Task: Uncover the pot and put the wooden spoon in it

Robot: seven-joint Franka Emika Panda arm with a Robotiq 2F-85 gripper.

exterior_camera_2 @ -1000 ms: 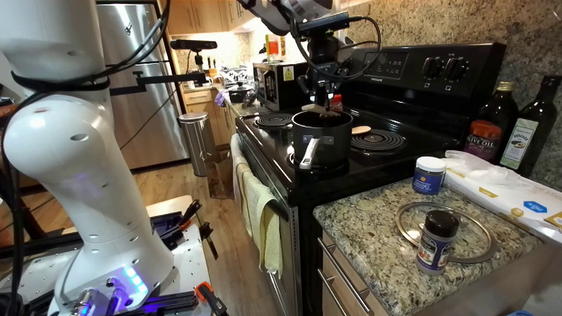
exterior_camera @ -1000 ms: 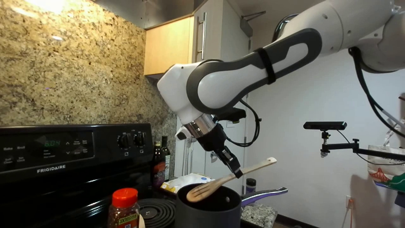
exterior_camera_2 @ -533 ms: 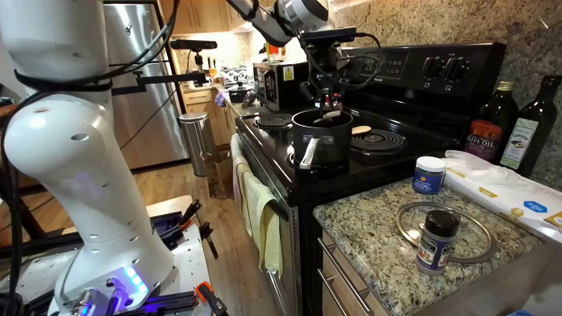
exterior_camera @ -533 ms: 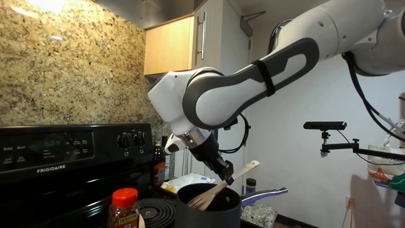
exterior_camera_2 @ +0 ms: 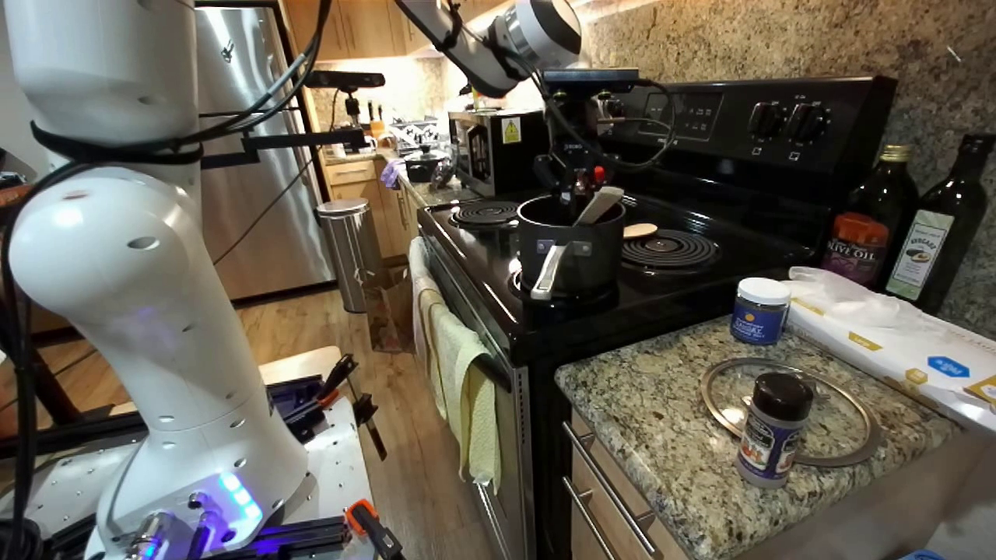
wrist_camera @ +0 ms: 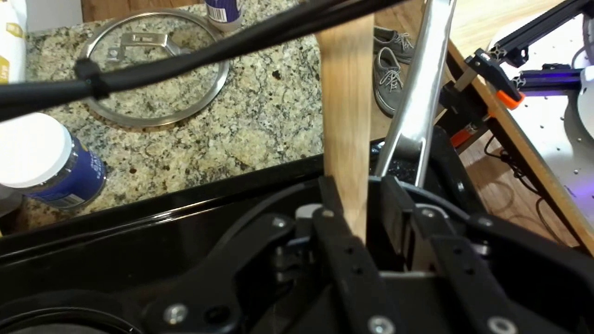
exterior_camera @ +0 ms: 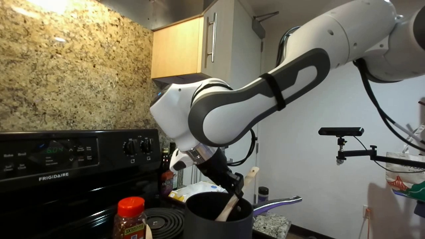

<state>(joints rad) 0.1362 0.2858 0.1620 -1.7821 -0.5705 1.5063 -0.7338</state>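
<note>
The dark grey pot (exterior_camera: 219,229) stands uncovered on the stove; it also shows in an exterior view (exterior_camera_2: 572,257). The wooden spoon (exterior_camera: 227,210) leans in it, head down inside and hidden, handle sticking up past the rim. My gripper (exterior_camera: 237,193) is low over the pot's mouth, around the handle. In the wrist view the gripper (wrist_camera: 362,190) is open: the spoon's handle (wrist_camera: 348,93) lies along the left finger, with a gap to the right finger (wrist_camera: 394,199). The glass lid (exterior_camera_2: 714,404) lies on the granite counter; it also shows in the wrist view (wrist_camera: 220,83).
A red-capped jar (exterior_camera: 131,207) stands by the pot. A pale wooden piece (exterior_camera_2: 640,230) lies by the rear burner. The pot's handle (exterior_camera_2: 548,272) points over the stove's side. A white-capped jar (exterior_camera_2: 760,311) and a black-capped jar (exterior_camera_2: 774,432) stand on the counter.
My gripper has come down toward the pot. The spoon has gone from lying slanted across the pot's top to standing steeper, its head now down inside.
</note>
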